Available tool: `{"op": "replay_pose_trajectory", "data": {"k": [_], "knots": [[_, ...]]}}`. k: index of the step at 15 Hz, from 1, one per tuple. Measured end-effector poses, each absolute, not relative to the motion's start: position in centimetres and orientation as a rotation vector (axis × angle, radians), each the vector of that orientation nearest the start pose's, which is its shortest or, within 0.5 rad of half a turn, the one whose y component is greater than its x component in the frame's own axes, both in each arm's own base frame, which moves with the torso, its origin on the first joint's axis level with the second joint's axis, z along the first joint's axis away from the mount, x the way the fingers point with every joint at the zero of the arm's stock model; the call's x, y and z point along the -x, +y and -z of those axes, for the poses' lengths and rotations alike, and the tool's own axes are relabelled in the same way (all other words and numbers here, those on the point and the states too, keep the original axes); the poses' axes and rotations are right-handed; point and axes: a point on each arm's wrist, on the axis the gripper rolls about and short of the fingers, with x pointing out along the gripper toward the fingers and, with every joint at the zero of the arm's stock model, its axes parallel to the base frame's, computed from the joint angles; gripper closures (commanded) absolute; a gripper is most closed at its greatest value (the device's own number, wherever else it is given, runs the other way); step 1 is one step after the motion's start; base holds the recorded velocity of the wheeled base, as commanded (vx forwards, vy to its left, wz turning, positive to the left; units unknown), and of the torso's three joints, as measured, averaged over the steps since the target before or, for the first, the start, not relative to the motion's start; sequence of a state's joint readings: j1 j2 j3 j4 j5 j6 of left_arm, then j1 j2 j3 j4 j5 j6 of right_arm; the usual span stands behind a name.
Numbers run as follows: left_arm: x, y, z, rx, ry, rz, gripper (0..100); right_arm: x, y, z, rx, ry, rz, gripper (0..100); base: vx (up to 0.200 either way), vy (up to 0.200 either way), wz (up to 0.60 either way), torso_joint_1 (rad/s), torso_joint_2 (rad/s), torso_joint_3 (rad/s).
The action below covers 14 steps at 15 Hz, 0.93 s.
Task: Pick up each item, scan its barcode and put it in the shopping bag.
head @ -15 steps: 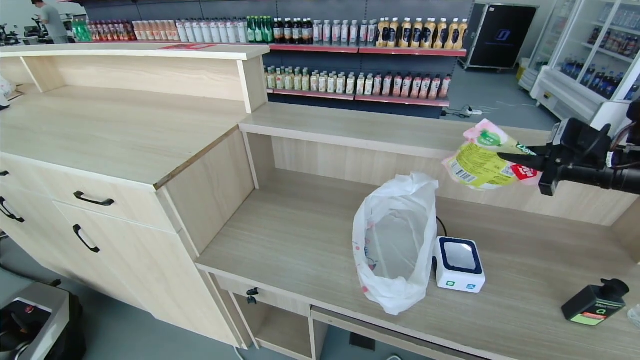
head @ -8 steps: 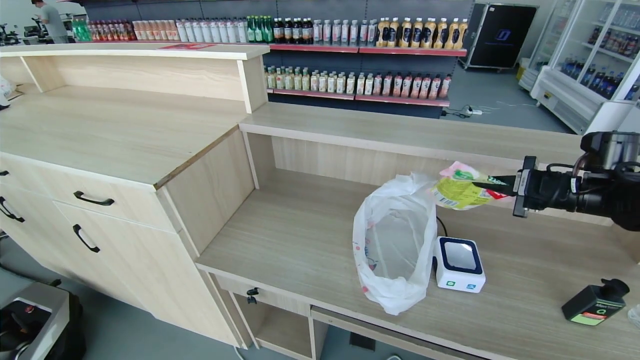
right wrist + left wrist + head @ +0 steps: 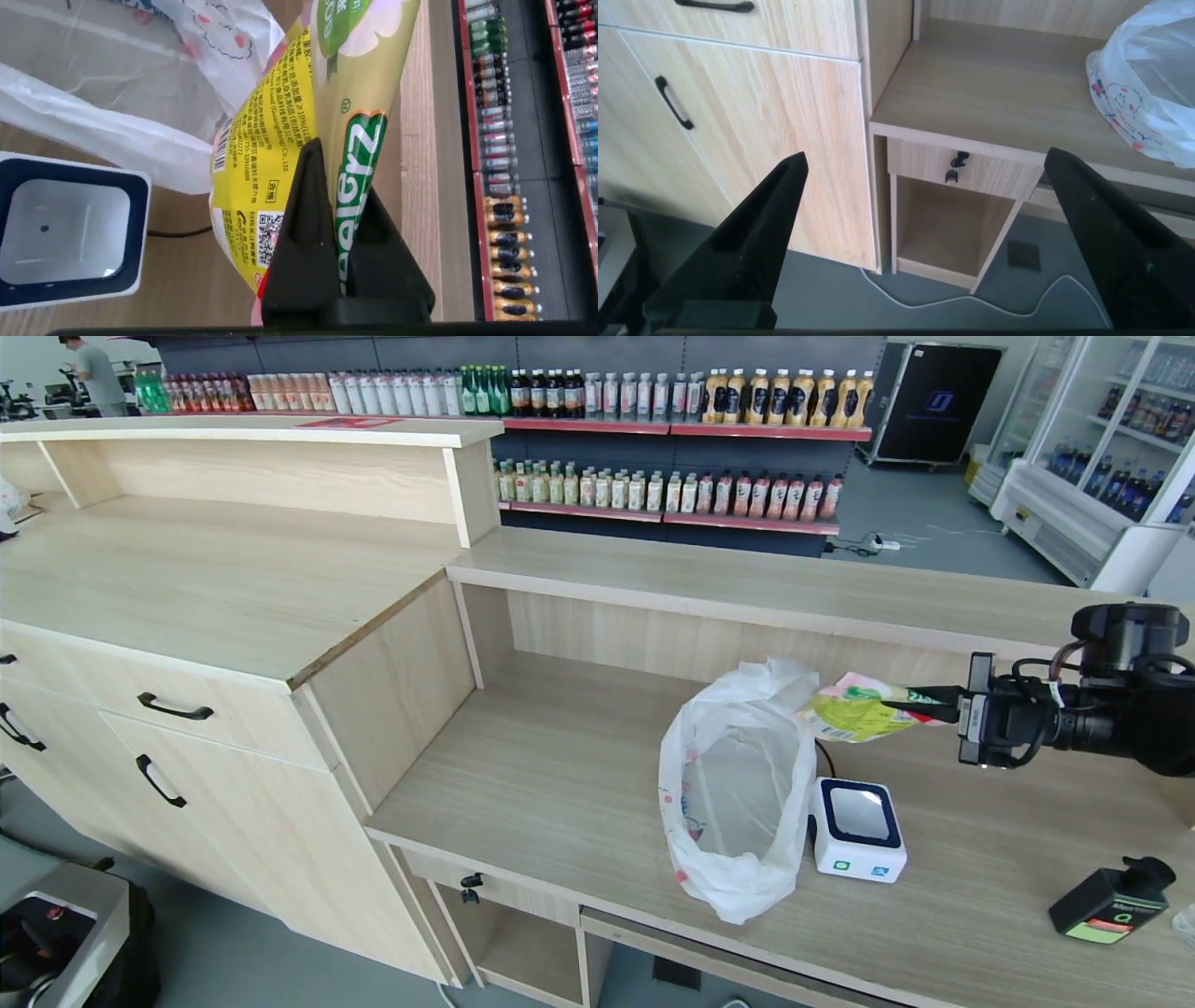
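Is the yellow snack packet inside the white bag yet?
No, the right gripper holds the snack packet up beside the shopping bag.

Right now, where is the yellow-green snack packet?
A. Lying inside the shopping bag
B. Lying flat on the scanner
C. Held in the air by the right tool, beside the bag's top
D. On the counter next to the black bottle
C: the right tool is clamped on the snack packet and holds it off the counter, beside the top of the shopping bag.
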State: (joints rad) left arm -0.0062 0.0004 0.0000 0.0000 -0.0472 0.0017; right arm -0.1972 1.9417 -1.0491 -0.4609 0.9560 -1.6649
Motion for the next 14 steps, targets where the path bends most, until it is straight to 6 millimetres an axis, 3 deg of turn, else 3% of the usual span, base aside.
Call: {"op": "replay_pose_trajectory", "data": {"k": [5,10,14], "knots": [[2.3,-0.1,-7.5,-0.002,0.0,0.053,0,-35.5,-6.2,-14.8,1.331,-0.413,-0.877,100,0.0,0.0,0.0,0.0,0.0,0.0],[2.3,-0.1,-7.5,-0.002,0.0,0.053,0,-34.3,-9.1,-13.8,1.349,-0.373,-0.85,100,0.0,0.0,0.0,0.0,0.0,0.0],[2.3,-0.1,-7.5,-0.002,0.0,0.053,0,-34.0,-9.3,-13.3,1.346,-0.383,-0.885,100,0.0,0.0,0.0,0.0,0.0,0.0]]}}
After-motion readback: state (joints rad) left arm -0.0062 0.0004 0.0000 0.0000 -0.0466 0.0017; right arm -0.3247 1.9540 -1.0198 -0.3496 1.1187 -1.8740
